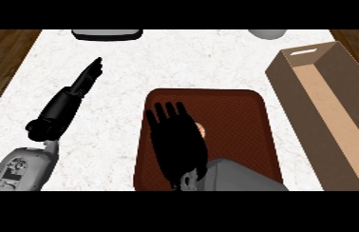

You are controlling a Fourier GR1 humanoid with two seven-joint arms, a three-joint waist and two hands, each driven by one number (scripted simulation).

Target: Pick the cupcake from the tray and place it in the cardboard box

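Little of the cupcake (201, 129) could be seen: only a pale orange sliver peeked out at the right edge of the right hand (175, 140), which lay over it on the tray (238, 126). That hand stretched up the tray with its fingers (170, 110) straight and slightly fanned, palm down, and I could not tell whether it touched the cupcake beneath. The dark red tray sat at the middle of the white counter (175, 60), near its front edge. The box (319, 107) lay open just right of the tray, running back at a slant. The left hand (88, 76) rested well to the left on the counter, fingers straight and together, pointing away. A dark tray-like thing (107, 34) and a grey bowl (267, 33) showed at the far edge.
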